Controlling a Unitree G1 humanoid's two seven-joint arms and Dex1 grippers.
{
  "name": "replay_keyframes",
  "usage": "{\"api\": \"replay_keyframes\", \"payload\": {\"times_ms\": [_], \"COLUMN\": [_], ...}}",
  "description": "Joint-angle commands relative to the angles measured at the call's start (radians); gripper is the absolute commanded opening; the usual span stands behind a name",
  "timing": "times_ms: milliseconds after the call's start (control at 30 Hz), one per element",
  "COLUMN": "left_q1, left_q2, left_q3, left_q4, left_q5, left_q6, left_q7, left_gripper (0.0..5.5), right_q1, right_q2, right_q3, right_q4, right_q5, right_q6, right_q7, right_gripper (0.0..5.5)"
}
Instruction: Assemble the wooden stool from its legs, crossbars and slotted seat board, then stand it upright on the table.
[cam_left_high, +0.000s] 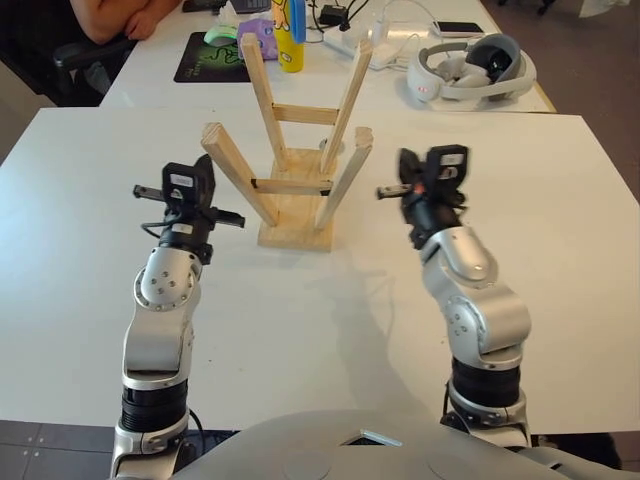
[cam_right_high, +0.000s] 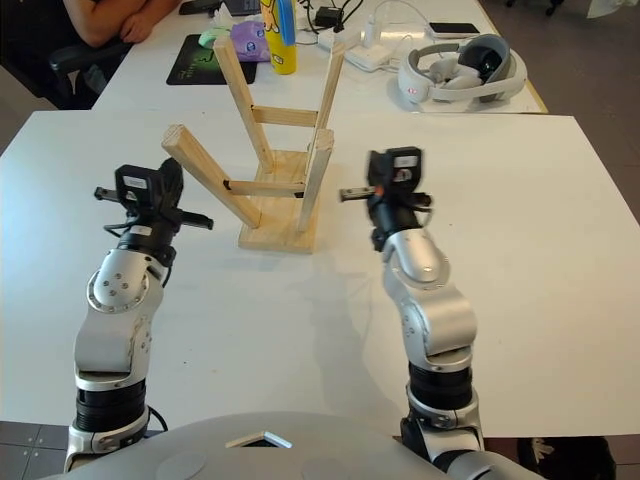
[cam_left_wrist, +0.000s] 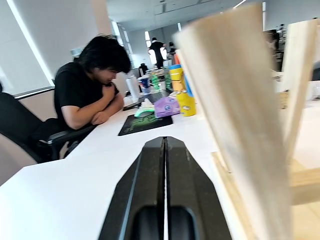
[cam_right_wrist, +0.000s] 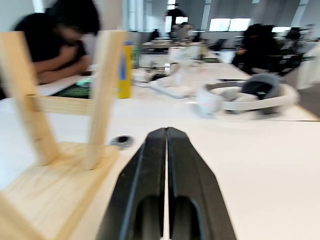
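**Stool upside down between two shut, empty grippers**

The table (cam_left_high: 560, 250) carries the stool (cam_left_high: 295, 185) near its middle, upside down; the seat board (cam_left_high: 290, 228) lies flat on the tabletop and the four legs (cam_left_high: 262, 90) point upward, splayed outward; one crossbar (cam_left_high: 305, 114) joins the far pair, another joins the near pair. The left gripper (cam_left_wrist: 164, 145) hangs above the table just left of the stool, fingers pressed together on nothing, a near leg close ahead; the right gripper (cam_right_wrist: 166, 134) hangs at the stool's right, likewise clenched and empty, apart from the wood. On the desk (cam_left_high: 560, 98) behind lie a headset (cam_left_high: 470, 68), a mouse pad (cam_left_high: 205, 60) and a bottle (cam_left_high: 289, 40); a small dark disc (cam_right_wrist: 121, 141) lies just beside the seat board.
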Motion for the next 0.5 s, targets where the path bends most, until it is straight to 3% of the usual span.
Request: {"api": "replay_keyframes", "payload": {"times_ms": [33, 100, 167, 233, 300, 500], "left_q1": [0.011, 0.011, -0.007, -0.027, -0.008, 0.028], "left_q2": [-0.02, -0.022, -0.009, 0.0, 0.002, 0.046], "left_q3": [0.091, 0.099, 0.015, -0.185, -0.295, -0.187], "left_q4": [0.016, 0.006, -0.017, 0.007, 0.05, 0.108], "left_q5": [-0.003, 0.005, 0.017, -0.01, -0.006, 0.027], "left_q6": [0.006, -0.023, -0.085, -0.068, -0.026, 0.098], "left_q7": [0.054, 0.063, 0.015, -0.128, -0.189, -0.137], "left_gripper": [0.0, 0.0, 0.0, 0.0, 0.0, 0.0], "right_q1": [0.0, -0.016, -0.047, -0.078, -0.052, 0.01], "right_q2": [0.037, 0.047, 0.072, 0.035, -0.004, -0.067], "right_q3": [-0.044, -0.038, 0.038, 0.242, 0.368, 0.21], "right_q4": [-0.022, -0.031, -0.036, -0.028, -0.007, 0.057], "right_q5": [0.001, 0.01, 0.05, 0.057, 0.066, 0.024], "right_q6": [-0.013, -0.03, -0.046, 0.009, 0.079, 0.12], "right_q7": [-0.02, -0.008, 0.058, 0.174, 0.244, 0.215], "right_gripper": [0.03, 0.03, 0.03, 0.03, 0.03, 0.03]}}
